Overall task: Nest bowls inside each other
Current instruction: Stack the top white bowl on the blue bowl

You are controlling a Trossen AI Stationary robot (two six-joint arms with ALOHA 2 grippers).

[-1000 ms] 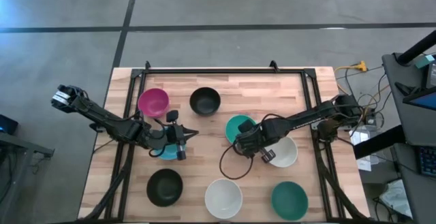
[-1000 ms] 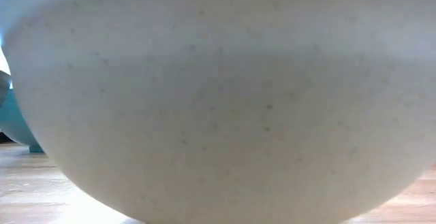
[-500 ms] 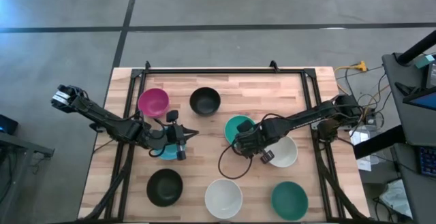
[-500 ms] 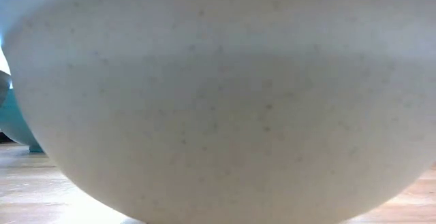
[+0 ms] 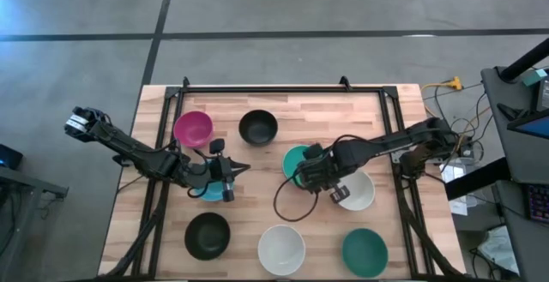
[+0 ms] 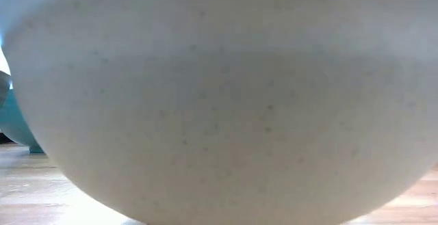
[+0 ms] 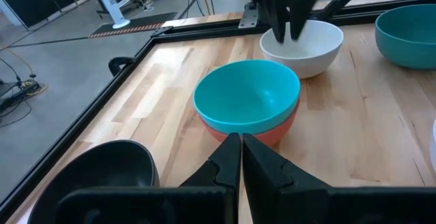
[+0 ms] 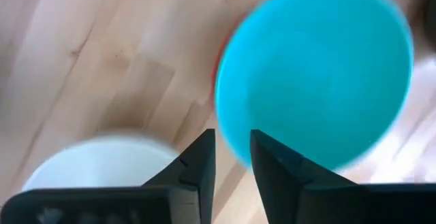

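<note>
**Right arm between the nested pair and a white bowl**

Pale wood planks make up the table [image 5: 343, 115], which has a dark frame and stands on a grey floor. From above, 7 bowls show plainly. A magenta bowl [image 5: 193, 129] and a black bowl [image 5: 257, 127] sit at the far side. A second black bowl [image 5: 207, 235], a white bowl [image 5: 281, 249] and a teal bowl [image 5: 364, 252] line the near edge. Mid-table, a light blue bowl [image 7: 246, 96] already sits inside a red bowl [image 7: 272, 132]. Just beside this pair is another white bowl [image 7: 302, 43]. A patch of light blue also shows under the left wrist, too hidden to make out.

The right gripper [image 8: 231, 137] hangs above the gap between the nested pair and that mid-table white bowl. Its fingers are a narrow slit apart and nothing is between them. Its wrist view is smeared, so the arm seems to be on the move. The left gripper [image 7: 241, 142] waits over bare wood left of the nested pair, pinched together and empty.

By my reading, 1 nest is made and the right arm is choosing its next pick. The white bowl under it looks the likely one. For that, the fingers need to spread wider, straddle the rim and close on the wall. The bowl then has to lift clear and come down centred over the light blue bowl, level enough not to catch its rim.
</note>
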